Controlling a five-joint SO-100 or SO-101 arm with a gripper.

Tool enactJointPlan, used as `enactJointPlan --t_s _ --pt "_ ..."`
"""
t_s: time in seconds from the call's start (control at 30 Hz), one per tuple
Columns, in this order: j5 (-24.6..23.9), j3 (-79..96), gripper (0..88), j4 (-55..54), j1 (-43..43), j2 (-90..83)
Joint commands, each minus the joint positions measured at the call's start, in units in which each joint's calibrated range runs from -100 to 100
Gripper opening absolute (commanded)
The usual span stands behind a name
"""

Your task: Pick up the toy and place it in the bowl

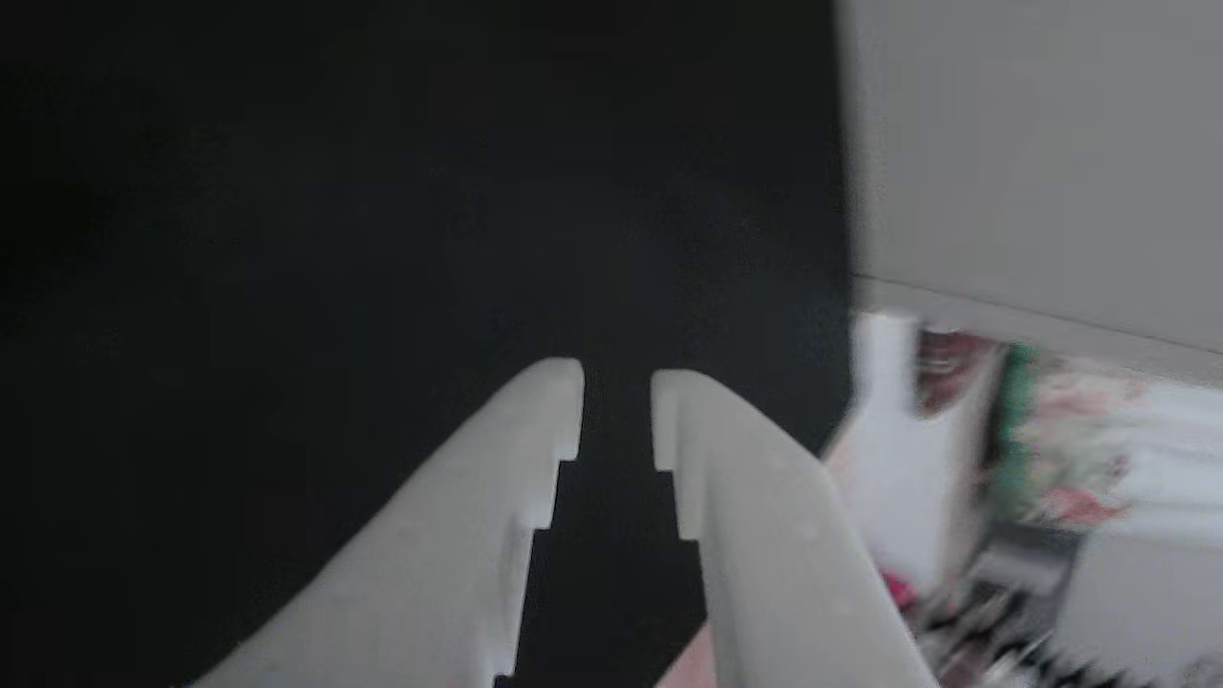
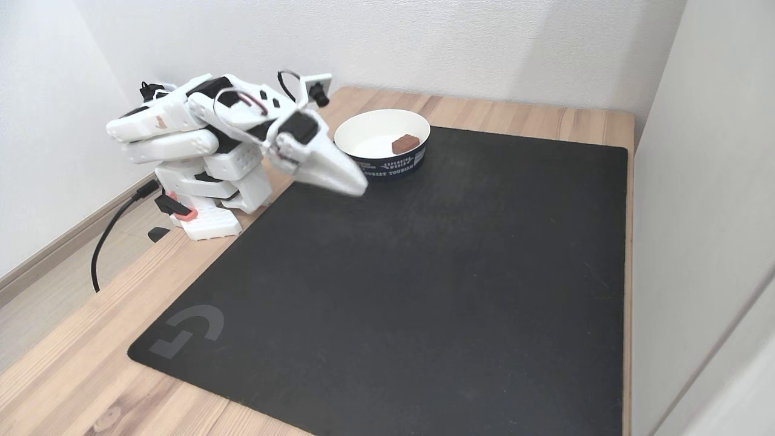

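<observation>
A wooden table [image 2: 533, 118] against a pale wall carries a black mat [image 2: 424, 272]; the gripper [image 2: 354, 184] hangs low over the mat's far edge, its 2 white fingers [image 1: 535, 449] a narrow gap apart with nothing between them; the toy [image 2: 405, 144] lies inside the bowl [image 2: 387, 166], just beyond the jaws and apart from them; the placing step looks finished, so I judge the task all but done; the next move calls only for drawing the arm back to rest, clear of the bowl's rim.
</observation>
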Motion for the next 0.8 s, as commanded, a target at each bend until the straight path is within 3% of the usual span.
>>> enactJointPlan --t_s 0.0,0.77 --pt "0.26 0.87 2.4 4.5 1.58 -0.5" --pt "0.21 0.87 2.6 5.26 1.41 -0.5"
